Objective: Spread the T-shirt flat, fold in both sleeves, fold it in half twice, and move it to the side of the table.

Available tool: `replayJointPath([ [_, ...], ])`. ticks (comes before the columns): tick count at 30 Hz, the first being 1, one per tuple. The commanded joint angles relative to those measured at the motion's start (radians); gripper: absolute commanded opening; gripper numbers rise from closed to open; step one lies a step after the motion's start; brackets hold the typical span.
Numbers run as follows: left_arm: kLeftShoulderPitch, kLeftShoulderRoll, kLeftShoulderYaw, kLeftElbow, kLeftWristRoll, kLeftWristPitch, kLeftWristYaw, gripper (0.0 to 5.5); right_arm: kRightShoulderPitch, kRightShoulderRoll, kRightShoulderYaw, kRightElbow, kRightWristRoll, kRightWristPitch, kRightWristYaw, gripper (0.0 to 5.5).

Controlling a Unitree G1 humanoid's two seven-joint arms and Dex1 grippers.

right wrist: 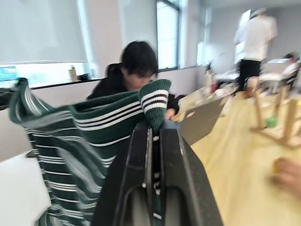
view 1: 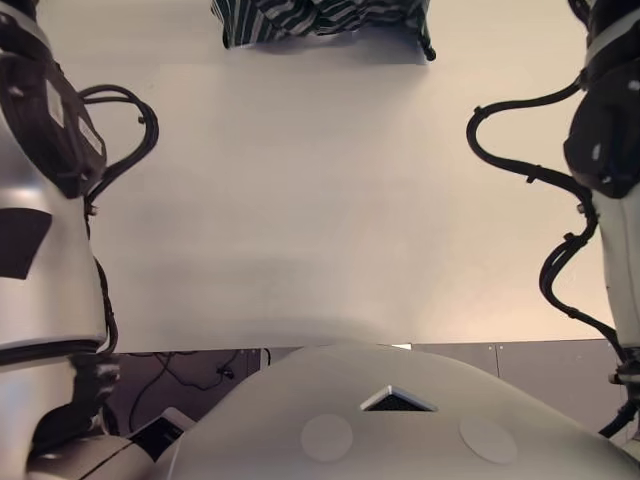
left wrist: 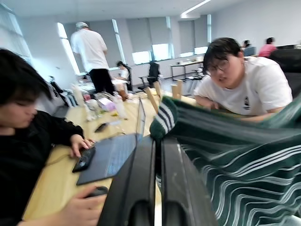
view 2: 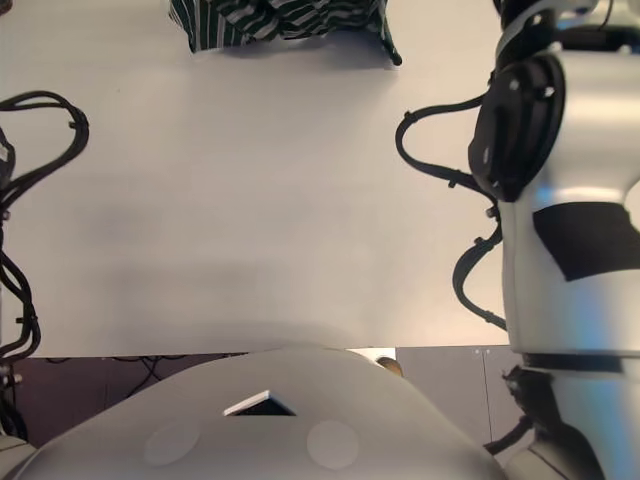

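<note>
T-shirt [left wrist: 225,165] hangs between left tool [left wrist: 158,141] and right tool [right wrist: 154,129], both clamped on it.

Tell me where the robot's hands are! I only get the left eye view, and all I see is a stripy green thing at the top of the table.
Observer: In the left wrist view, the left hand is shut on the T-shirt, pinching it just below a striped cuff.
Operator: And the other hand?
Observer: In the right wrist view, the right hand is shut on the cloth under a second striped cuff.
Operator: Is the shirt lying flat?
Observer: No. The wrist views show it lifted at both hands and hanging in folds, so it is not spread yet.
</note>
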Motion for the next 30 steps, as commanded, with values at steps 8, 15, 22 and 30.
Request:
replayJointPath([
  [8, -0.164, 0.043, -0.037, 0.059, 0.133, -0.051, -0.074, 0.00, -0.104, -0.007, 0.013, 0.029, -0.127, -0.058, -0.011, 0.05],
  [15, 0.086, 0.210, -0.110, -0.266, 0.074, 0.101, -0.744, 0.00, 0.058, -0.115, 0.158, -0.088, -0.161, -0.065, 0.789, 0.05],
  [22, 0.885, 0.506, 0.032, -1.577, -0.363, 0.771, -0.903, 0.00, 0.615, -0.571, 0.559, -1.056, 0.331, 0.385, 1.083, 0.05],
  [30, 1.458, 0.427, -0.121, -1.951, -0.249, 0.740, -0.712, 0.00, 1.130, -0.631, 0.685, -1.387, 0.201, 0.342, 1.082, 0.05],
])
